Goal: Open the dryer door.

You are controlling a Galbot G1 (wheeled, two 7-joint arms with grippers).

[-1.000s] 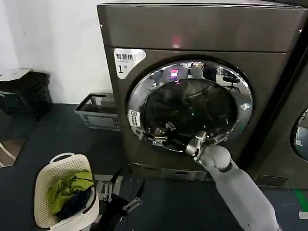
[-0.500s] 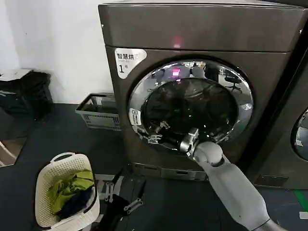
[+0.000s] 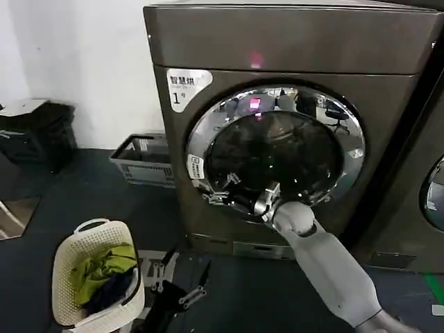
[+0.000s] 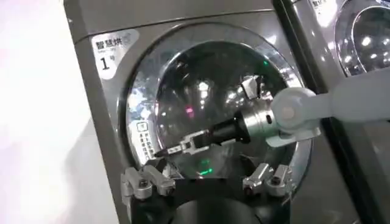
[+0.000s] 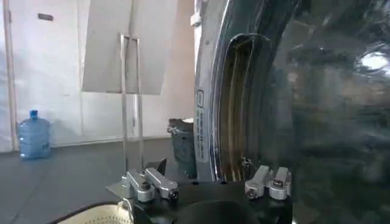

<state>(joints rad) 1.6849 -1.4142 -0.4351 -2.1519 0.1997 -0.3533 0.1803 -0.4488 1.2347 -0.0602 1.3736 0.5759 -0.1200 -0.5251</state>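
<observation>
The dryer door [image 3: 274,149] sits closed in the front of the dryer [image 3: 291,41]. The right hand [image 3: 220,196] reaches across the lower glass toward the door's left chrome rim, its fingers wide apart and not clamped on anything; the recessed pull lies just beyond its tips. The left hand [image 3: 182,277] hangs low near the floor, fingers apart, much farther from the door.

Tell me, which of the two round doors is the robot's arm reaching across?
The dryer door beside the white "1" sticker; the right gripper lies across its glass.
</observation>
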